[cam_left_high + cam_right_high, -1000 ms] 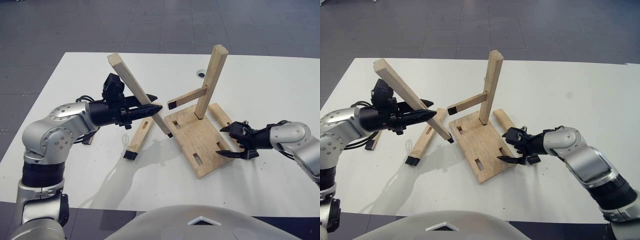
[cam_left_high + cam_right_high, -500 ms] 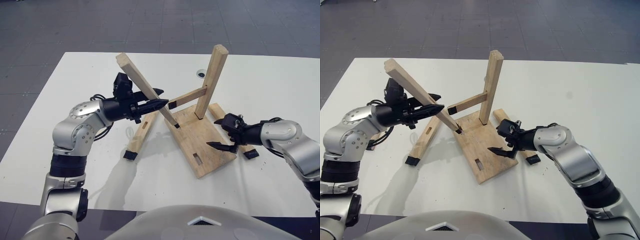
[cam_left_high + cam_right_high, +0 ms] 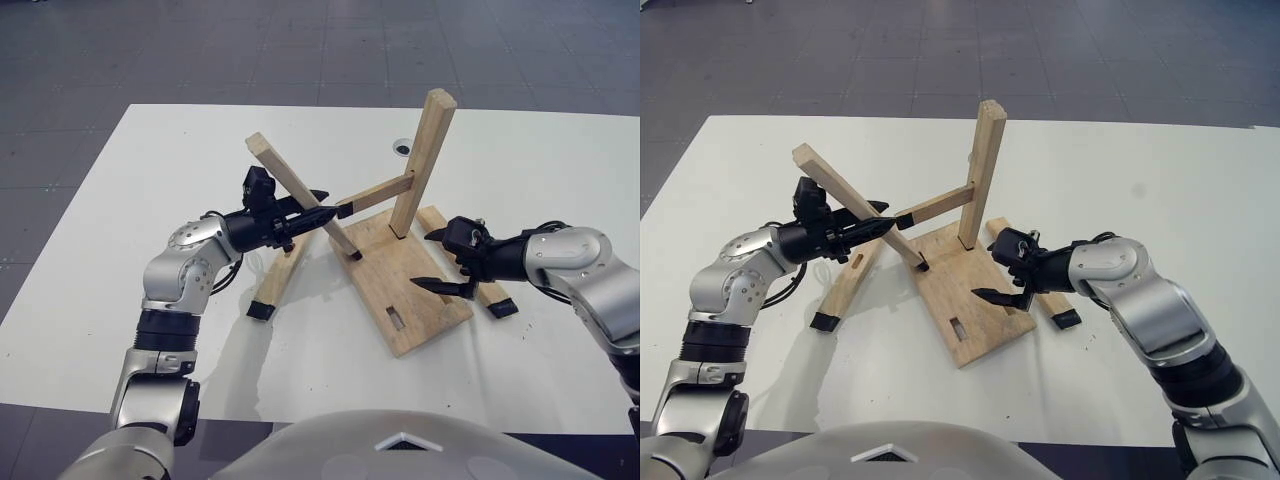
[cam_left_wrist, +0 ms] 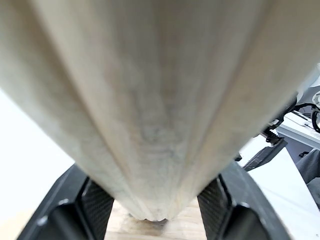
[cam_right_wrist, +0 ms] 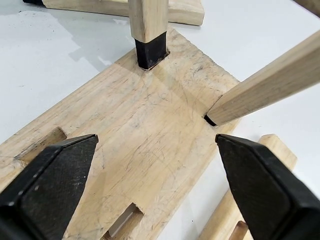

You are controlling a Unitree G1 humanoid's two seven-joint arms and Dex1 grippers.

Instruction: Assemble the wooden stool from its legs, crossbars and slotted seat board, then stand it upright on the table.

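The slotted seat board (image 3: 405, 300) lies flat on the white table. One leg (image 3: 422, 160) stands upright in a far slot, and a crossbar (image 3: 375, 194) sticks out from it toward my left. My left gripper (image 3: 330, 201) is shut on a second leg (image 3: 290, 185), held tilted. That leg's black-tipped lower end (image 5: 151, 50) rests at a slot of the seat board (image 5: 150, 155). The held leg (image 4: 150, 100) sits between the pads (image 4: 97, 210). My right gripper (image 3: 423, 260) is open and hovers over the board's right edge.
A loose leg (image 3: 281, 268) lies on the table left of the board. Another wooden piece (image 3: 470, 272) lies to the right, under my right gripper. A round hole (image 3: 402, 148) sits in the table far behind. Bare table surrounds the parts.
My left arm carried the tilted leg rightward, bringing its lower end onto the seat board. My right gripper shifted slightly left and farther over the board edge, staying open.
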